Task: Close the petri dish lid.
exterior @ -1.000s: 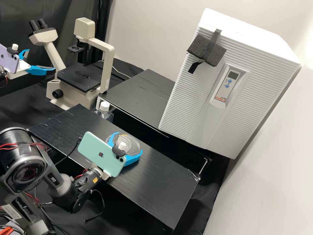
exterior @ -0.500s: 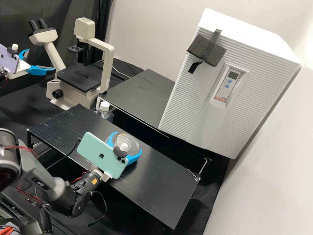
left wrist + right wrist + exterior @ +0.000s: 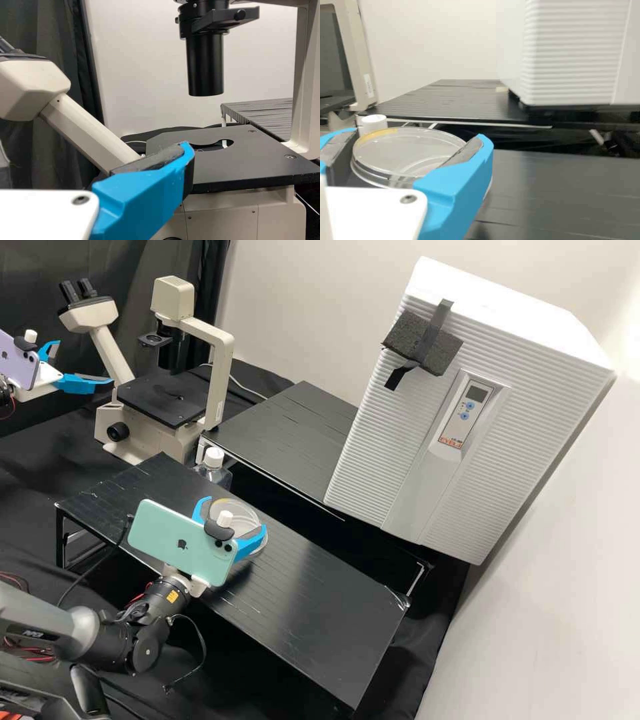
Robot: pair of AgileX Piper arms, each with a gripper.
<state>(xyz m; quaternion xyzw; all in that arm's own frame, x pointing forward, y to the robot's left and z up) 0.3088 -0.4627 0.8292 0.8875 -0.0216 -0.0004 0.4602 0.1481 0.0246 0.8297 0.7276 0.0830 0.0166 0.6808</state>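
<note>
Your right hand (image 3: 237, 513) has the clear petri dish (image 3: 410, 150) clasped between its fingers, over the tabletop (image 3: 320, 613). Your left hand (image 3: 83, 361) is spread wide near the microscope (image 3: 163, 397).

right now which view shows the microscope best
The high view: the microscope appears there from eyepieces to base. The left wrist view shows its stage close up; the right wrist view, part of its frame.

right gripper (image 3: 237, 513) shifted left in high view, nearer white-capped bottle (image 3: 213, 477), clear round petri dish part (image 3: 235, 507) moved along between its 2 fingers, green phone (image 3: 167, 541) too, bench leg (image 3: 61, 540) now uncovered behind the arm
</note>
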